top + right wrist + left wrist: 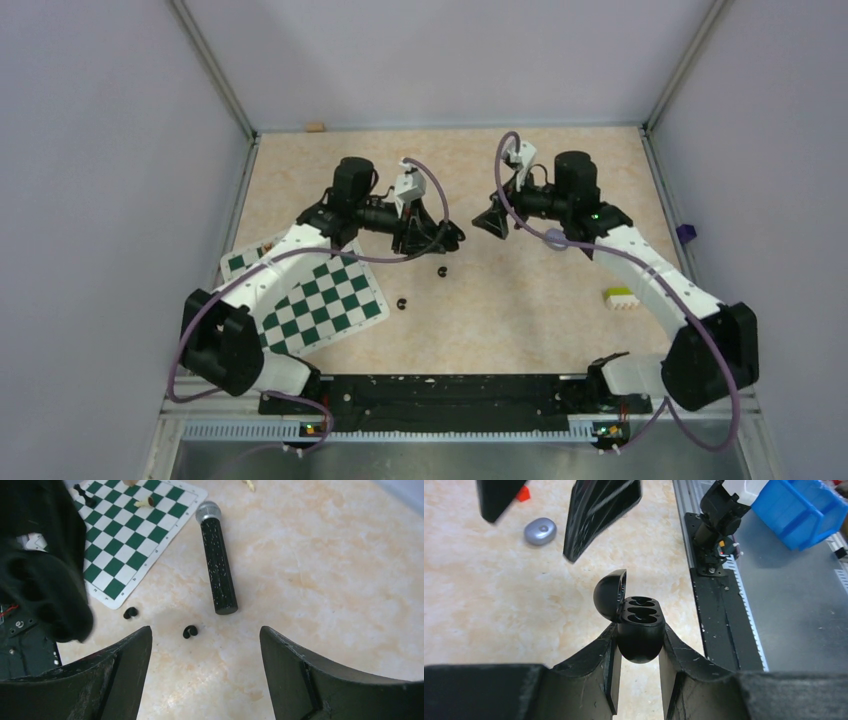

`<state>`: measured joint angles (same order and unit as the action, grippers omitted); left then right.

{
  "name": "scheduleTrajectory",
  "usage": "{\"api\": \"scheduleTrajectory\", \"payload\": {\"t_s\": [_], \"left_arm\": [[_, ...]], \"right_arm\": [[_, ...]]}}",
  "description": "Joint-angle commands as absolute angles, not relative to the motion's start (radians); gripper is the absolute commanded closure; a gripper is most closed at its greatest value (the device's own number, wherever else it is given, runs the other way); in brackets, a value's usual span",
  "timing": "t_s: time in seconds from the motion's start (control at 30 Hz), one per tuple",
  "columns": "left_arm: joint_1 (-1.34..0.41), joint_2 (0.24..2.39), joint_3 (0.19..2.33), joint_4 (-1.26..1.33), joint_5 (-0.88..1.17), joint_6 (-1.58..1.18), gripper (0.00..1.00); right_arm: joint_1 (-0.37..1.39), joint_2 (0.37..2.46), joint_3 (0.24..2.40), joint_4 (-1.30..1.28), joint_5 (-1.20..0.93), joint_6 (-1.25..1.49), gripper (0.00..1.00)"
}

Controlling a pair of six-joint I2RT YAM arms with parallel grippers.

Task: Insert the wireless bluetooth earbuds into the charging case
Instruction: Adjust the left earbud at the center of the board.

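My left gripper (pixel 445 238) is shut on the open black charging case (pixel 640 630) and holds it above the table. The case's lid (pixel 610 595) is flipped up and both sockets look empty. Two black earbuds lie on the table, one (pixel 190 631) near the middle and one (pixel 131 612) by the chessboard corner. They also show in the top view (pixel 442 271) (pixel 402 302). My right gripper (pixel 490 222) is open and empty, facing the case, with the nearer bud well below its fingertips (pixel 145 635). The pale purple buds are not visible.
A closed lilac-grey case (pixel 540 531) lies under the right arm. A black microphone (pixel 218 565) lies beside the green chessboard (pixel 135 530), which bears a black pawn (pixel 85 496) and a cream piece (pixel 145 502). A yellow-white block (pixel 622 298) sits at the right.
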<state>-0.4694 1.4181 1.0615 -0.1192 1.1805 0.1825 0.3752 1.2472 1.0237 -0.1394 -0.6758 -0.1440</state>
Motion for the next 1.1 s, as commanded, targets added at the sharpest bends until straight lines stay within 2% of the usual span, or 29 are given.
{"api": "scheduleTrajectory", "payload": {"t_s": [0.0,0.2,0.43,0.6,0.67,0.87,1.07], "left_arm": [[-0.437,1.34,1.137,-0.346,1.155,0.409,1.0],[-0.378,1.285,1.156,-0.545,1.136,0.601,1.0],[-0.223,1.203,1.111,-0.592,1.163,0.641,1.0],[-0.184,1.178,1.104,-0.681,1.163,0.698,1.0],[-0.177,1.155,1.074,-0.662,1.168,0.699,1.0],[-0.164,1.028,0.904,-0.352,1.169,0.507,1.0],[-0.157,1.012,0.885,-0.329,1.188,0.477,1.0]], "right_arm": [[0.366,1.368,1.047,-0.095,-0.655,-0.055,0.25],[0.376,1.493,1.085,-0.108,-0.684,-0.063,0.34],[0.469,1.635,1.141,-0.163,-0.679,-0.08,0.39],[0.551,1.749,1.217,-0.204,-0.659,-0.078,0.43],[0.575,1.797,1.267,-0.235,-0.653,-0.078,0.46],[0.62,1.913,1.358,-0.3,-0.648,-0.081,0.55],[0.669,1.963,1.357,-0.342,-0.602,-0.129,0.61]]}}
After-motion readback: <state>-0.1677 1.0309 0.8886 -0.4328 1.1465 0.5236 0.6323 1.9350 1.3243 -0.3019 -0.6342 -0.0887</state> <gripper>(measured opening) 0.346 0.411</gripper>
